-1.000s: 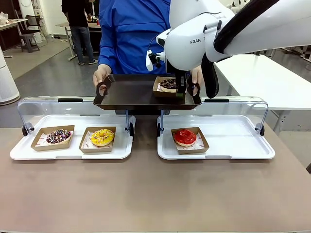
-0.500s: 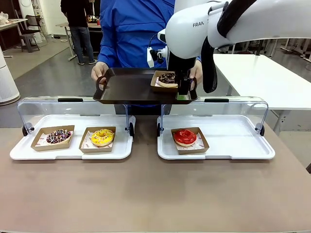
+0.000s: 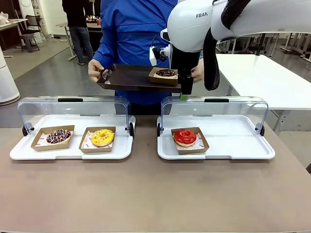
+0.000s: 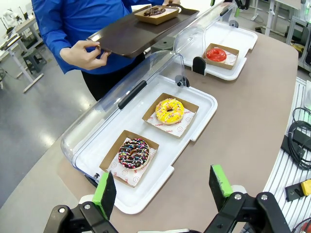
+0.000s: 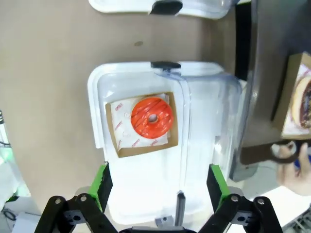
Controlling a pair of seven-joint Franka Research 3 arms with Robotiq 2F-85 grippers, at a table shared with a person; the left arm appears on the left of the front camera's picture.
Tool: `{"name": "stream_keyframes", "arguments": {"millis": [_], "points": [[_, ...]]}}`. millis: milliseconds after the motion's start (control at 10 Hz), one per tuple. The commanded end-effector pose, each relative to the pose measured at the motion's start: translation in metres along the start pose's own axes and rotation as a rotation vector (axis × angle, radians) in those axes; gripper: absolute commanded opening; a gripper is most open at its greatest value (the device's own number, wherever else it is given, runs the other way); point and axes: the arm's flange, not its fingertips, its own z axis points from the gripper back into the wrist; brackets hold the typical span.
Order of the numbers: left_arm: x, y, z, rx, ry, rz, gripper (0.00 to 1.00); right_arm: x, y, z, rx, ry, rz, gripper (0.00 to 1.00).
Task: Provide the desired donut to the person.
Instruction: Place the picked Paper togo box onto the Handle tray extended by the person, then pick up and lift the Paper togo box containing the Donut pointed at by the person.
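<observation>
Our right gripper [image 5: 160,187] hangs wide open and empty above the right display case [image 3: 233,141]. Just beyond, the person [image 3: 131,34] holds a dark tray [image 3: 125,77] carrying the chocolate donut [image 3: 165,73]. Our left gripper [image 4: 165,187] gapes wide, empty.

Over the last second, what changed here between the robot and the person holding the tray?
The person lifted the dark tray higher, carrying the chocolate donut on it. The right arm rose too; the right gripper is open, holding nothing. The red donut, yellow donut and sprinkled donut stayed put.
</observation>
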Motion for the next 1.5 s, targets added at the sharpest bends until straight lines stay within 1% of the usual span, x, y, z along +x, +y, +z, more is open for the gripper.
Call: {"name": "stream_keyframes", "arguments": {"millis": [0,800,900,1000,1100,1200,1300,1400], "points": [[-0.001,0.001,0.000,-0.005,-0.003,-0.005,1.00,0.005,0.003,-0.003,-0.024,-0.017,0.027,1.00],[-0.001,0.001,0.000,-0.005,-0.003,-0.005,1.00,0.005,0.003,-0.003,-0.024,-0.017,0.027,1.00],[-0.001,0.001,0.000,-0.005,-0.003,-0.005,1.00,0.007,0.001,0.002,-0.009,-0.008,0.016,1.00],[-0.001,0.001,0.000,-0.005,-0.003,-0.005,1.00,-0.008,0.003,0.020,-0.108,-0.029,-0.142,1.00],[-0.001,0.001,0.000,-0.005,-0.003,-0.005,1.00,-0.050,0.008,0.042,-0.085,-0.097,-0.266,1.00],[-0.001,0.001,0.000,-0.005,-0.003,-0.005,1.00,-0.109,0.029,0.060,-0.135,-0.129,-0.269,1.00],[-0.001,0.001,0.000,-0.005,-0.003,-0.005,1.00,-0.155,0.051,0.070,-0.108,-0.213,-0.323,1.00],[-0.001,0.001,0.000,-0.005,-0.003,-0.005,1.00,-0.195,0.071,0.073,-0.109,-0.294,-0.384,1.00]]}}
